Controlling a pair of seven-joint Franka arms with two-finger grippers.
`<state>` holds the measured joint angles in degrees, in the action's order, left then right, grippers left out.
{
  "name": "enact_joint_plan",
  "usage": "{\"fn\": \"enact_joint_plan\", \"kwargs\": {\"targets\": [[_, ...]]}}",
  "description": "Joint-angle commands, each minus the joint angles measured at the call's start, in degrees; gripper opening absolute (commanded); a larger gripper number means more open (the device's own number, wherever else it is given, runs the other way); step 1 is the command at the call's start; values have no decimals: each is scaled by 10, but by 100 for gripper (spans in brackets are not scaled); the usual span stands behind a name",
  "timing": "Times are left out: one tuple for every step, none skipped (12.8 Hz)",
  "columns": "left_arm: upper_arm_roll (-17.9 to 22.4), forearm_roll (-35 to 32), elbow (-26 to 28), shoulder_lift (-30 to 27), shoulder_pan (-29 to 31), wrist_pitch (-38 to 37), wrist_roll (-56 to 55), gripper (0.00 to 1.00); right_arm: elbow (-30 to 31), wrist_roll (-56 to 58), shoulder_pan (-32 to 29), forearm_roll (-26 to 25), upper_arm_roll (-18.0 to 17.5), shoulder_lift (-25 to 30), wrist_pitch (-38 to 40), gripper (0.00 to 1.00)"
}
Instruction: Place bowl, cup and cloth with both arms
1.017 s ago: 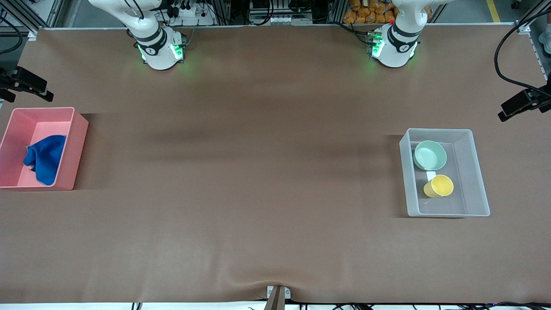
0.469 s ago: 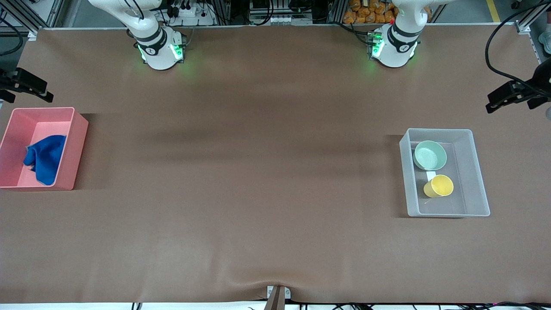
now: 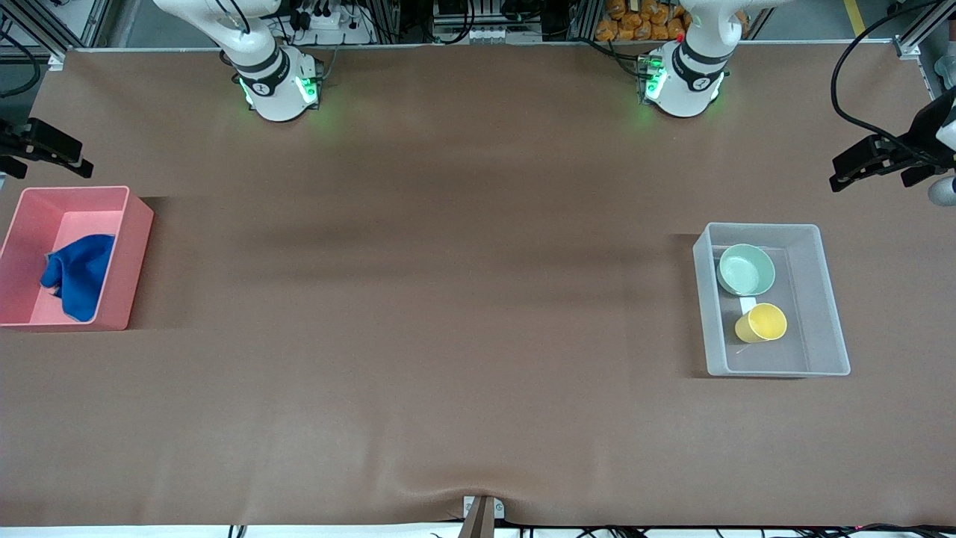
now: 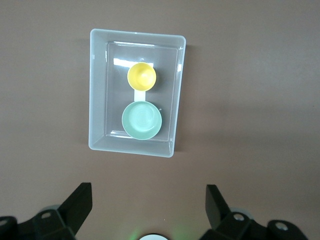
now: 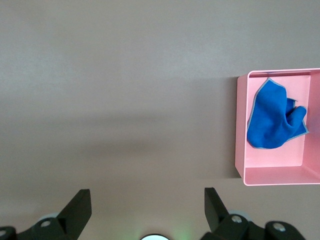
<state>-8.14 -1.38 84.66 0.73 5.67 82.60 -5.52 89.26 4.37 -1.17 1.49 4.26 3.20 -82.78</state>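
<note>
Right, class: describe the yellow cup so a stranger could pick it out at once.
Find the clear plastic bin toward the left arm's end of the table. Two things sit in it: a mint green bowl and, nearer the front camera, the yellow cup. The cup is the narrower one, plain, with a white handle, and the only yellow thing there.

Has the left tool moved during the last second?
Yes. In the front view the left tool has shifted toward the table's middle, closer above the clear bin, which stayed put with the bowl and cup.
</note>
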Motion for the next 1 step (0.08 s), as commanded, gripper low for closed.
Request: {"fn": "enact_joint_plan", "kwargs": {"targets": [[1, 12, -5, -9, 1, -20, -2, 100, -8, -5, -2, -4, -3, -3, 8, 100]]}}
